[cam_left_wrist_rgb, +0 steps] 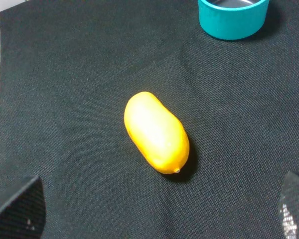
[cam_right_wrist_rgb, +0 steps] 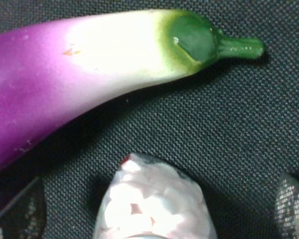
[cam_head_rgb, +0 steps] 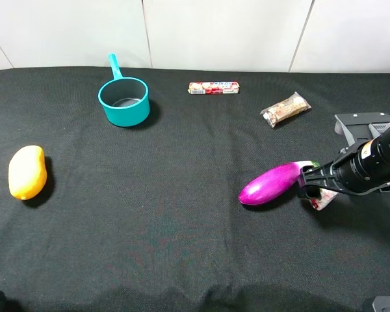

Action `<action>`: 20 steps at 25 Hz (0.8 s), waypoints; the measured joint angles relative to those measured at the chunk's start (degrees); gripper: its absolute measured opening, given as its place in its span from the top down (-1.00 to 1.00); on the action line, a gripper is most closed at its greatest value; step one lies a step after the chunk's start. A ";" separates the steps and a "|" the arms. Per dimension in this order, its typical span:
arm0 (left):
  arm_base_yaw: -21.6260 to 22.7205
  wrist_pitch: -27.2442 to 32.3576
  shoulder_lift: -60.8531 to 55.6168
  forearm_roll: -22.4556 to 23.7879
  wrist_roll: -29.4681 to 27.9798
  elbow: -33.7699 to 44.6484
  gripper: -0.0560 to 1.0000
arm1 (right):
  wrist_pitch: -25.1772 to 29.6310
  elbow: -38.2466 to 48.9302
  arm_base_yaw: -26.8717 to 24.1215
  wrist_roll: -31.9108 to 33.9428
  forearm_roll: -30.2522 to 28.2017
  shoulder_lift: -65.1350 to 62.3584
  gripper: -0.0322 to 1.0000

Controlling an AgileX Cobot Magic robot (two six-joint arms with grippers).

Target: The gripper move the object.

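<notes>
Packet: a small clear packet with red-and-white markings (cam_right_wrist_rgb: 154, 201). It sits on the black cloth-covered worktop (cam_head_rgb: 182, 214), near the green-stemmed end of the glossy purple eggplant (cam_right_wrist_rgb: 89, 64) but not touching it.
Right jaws: spread wide and gripping nothing. One fingertip (cam_right_wrist_rgb: 20, 211) stands on either side of the packet, with bare cloth showing between each tip and the bottle.
Left jaws: spread wide and empty, above the smooth yellow mango-shaped fruit (cam_left_wrist_rgb: 156, 132), well apart from the packet.
Weight: probably light, so a gentle squeeze should be enough to lift it.
Stiffness: it looks like thin clear plastic, so it is likely firm enough to grip, though the walls may give under a hard pinch.
Surface: smooth and rounded, so probably slippery. It could roll or slip out of an off-centre grip.
Where to hold: across the widest part of the body, with the pads square to its sides. Avoid the narrowing end that points toward the eggplant.
Risk: the eggplant lies close, so a slanted closing could nudge it.
</notes>
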 joint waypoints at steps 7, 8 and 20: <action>0.00 0.00 0.00 0.00 0.00 0.00 -0.98 | 2.09 0.05 0.00 0.00 0.00 -0.26 -0.41; 0.00 0.00 0.00 0.00 0.00 0.00 -0.98 | 2.35 0.05 0.00 0.00 0.00 -0.63 -0.41; 0.00 0.00 0.00 0.00 0.00 0.00 -0.98 | 8.16 0.10 0.00 0.00 0.00 -12.28 -0.41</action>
